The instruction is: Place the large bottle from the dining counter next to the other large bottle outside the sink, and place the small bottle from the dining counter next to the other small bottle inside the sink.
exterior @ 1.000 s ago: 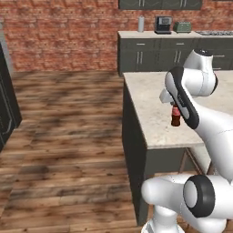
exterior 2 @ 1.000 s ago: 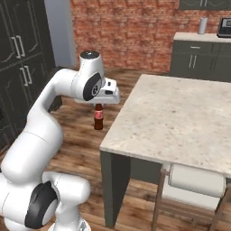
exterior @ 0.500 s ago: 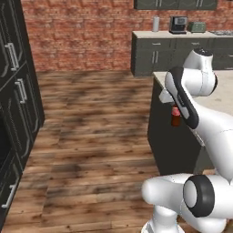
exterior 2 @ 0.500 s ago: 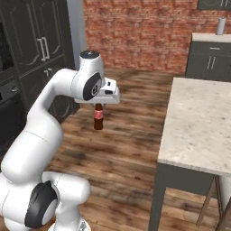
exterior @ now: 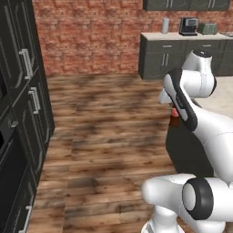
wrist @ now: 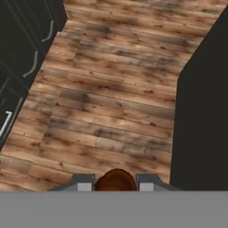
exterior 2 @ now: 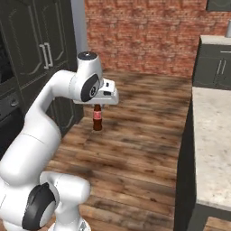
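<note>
My gripper [exterior 2: 97, 105] pinches the small bottle [exterior 2: 96, 119] by its neck, so it hangs upright, clear of the wood floor [exterior 2: 135, 149] beside the dining counter [exterior 2: 212, 149], steady for carrying toward the sink.

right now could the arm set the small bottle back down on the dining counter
Probably not without moving: the gripper holds the small bottle over the wooden floor, well clear of the dining counter edge.
</note>
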Tool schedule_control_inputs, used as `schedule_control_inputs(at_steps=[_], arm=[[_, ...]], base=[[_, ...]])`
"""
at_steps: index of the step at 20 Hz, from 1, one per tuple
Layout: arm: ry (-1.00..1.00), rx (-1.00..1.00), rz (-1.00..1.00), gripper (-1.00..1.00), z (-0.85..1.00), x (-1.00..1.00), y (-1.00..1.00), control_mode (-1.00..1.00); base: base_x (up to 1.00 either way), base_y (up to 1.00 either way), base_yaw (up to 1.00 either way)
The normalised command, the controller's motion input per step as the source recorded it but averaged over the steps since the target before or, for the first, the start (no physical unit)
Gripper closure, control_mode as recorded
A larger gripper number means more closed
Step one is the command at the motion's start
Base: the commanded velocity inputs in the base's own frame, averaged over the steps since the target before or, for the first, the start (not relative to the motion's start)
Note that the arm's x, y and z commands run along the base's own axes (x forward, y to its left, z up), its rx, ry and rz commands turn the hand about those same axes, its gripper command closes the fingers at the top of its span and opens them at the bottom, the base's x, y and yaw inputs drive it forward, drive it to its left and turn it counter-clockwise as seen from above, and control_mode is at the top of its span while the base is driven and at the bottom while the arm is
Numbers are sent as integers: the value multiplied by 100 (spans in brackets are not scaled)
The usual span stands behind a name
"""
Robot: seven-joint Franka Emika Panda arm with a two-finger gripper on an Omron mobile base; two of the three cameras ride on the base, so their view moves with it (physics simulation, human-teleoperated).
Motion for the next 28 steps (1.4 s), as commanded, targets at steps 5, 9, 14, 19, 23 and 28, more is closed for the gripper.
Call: schedule_control_inputs(at_steps=[5,9,14,19,23,28], arm=[[0,0,0,100,0,0,0,100],[0,0,0,100,0,0,0,100],[0,0,0,100,0,0,0,100],[0,0,0,100,0,0,0,100],[0,0,0,100,0,0,0,100],[0,0,0,100,0,0,0,100]], base=[[100,29,-1],[100,8,-2],[100,1,-1],[100,0,-1],[100,1,0],[100,1,0]])
